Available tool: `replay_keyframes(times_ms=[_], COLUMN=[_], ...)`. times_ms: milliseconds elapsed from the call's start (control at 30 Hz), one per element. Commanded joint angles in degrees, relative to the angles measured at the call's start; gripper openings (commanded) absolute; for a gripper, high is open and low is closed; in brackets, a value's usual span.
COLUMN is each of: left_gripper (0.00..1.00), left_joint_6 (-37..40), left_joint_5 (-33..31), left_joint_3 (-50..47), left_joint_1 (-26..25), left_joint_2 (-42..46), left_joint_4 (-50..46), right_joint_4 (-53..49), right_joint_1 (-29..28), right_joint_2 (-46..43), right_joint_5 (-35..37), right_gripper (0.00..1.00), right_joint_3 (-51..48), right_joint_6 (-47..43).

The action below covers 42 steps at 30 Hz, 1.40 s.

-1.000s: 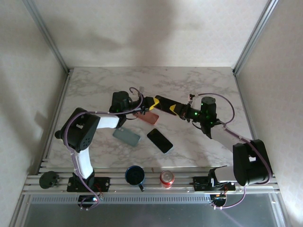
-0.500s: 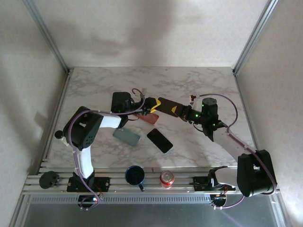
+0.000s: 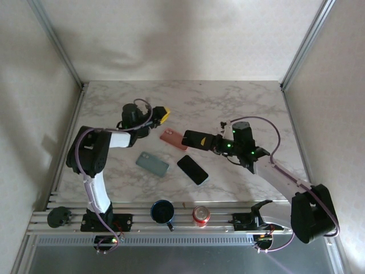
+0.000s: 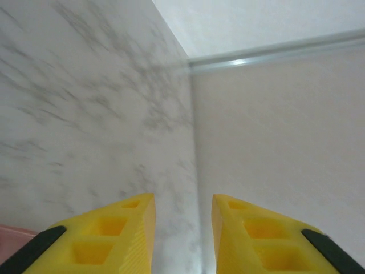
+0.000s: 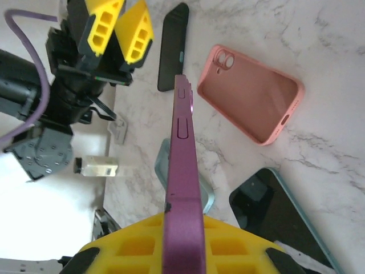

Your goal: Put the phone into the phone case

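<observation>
My right gripper (image 3: 210, 142) is shut on a black-faced phone (image 3: 194, 138) with a purple rim, held above the table. In the right wrist view the phone's purple edge (image 5: 183, 142) stands edge-on between my yellow fingers (image 5: 137, 251). I cannot tell whether that rim is a case. An empty pink phone case (image 3: 173, 138) lies open side up just left of it (image 5: 251, 94). My left gripper (image 3: 161, 116) stands open and empty, up and left of the pink case (image 4: 11, 235), its fingers (image 4: 122, 228) apart over bare marble.
A second black phone (image 3: 193, 169) and a grey-green case (image 3: 152, 164) lie flat on the marble table (image 3: 239, 103) nearer the front. A blue mug (image 3: 162, 211) and a red can (image 3: 201, 215) stand on the front rail. Walls close in on three sides.
My left gripper has opened, let go of the phone's far end and drawn back up and to the left. My right gripper has carried the phone slightly nearer and lower.
</observation>
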<state>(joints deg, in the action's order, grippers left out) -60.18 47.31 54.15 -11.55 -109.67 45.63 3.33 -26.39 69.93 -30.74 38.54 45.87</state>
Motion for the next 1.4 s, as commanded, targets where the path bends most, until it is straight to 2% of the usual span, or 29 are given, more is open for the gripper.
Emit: replay_keyframes(times_ms=[0, 67, 133, 367, 700, 1000, 1367], left_gripper=[0.3, 0.32, 0.32, 0.31, 0.31, 0.3, 0.29], left_joint_6=[17.78, 23.73, 27.44, 33.24, 34.22, 33.87, 32.33], left_joint_5=[-7.95, -13.5, -16.07, -17.38, -16.02, -16.11, -17.43], left_joint_3=[3.86, 5.52, 6.67, 9.68, 9.86, 9.07, 6.75], left_joint_1=[0.67, 0.61, 0.69, 0.64, -0.55, -2.24, -3.65], left_joint_2=[3.83, 3.94, 3.06, -2.15, -6.6, -6.37, -5.25], left_joint_4=[-20.72, -28.69, -32.31, -36.08, -34.74, -34.83, -34.87], right_joint_4=[3.85, 5.65, 7.72, 13.4, 20.22, 25.31, 26.78], right_joint_1=[-2.85, -4.5, -6.08, -9.92, -11.58, -11.58, -11.49], right_joint_2=[4.05, 7.56, 11.11, 22.25, 28.97, 31.67, 32.75], right_joint_5=[3.38, 5.35, 6.5, 12.43, 15.65, 16.04, 17.03], right_gripper=[0.0, 0.0, 0.0, 0.0, 0.0, 0.0, 0.0], right_joint_3=[4.66, 6.49, 8.33, 13.24, 14.89, 13.69, 9.21], right_joint_6=[1.02, 2.54, 4.05, 9.32, 13.82, 18.3, 25.15])
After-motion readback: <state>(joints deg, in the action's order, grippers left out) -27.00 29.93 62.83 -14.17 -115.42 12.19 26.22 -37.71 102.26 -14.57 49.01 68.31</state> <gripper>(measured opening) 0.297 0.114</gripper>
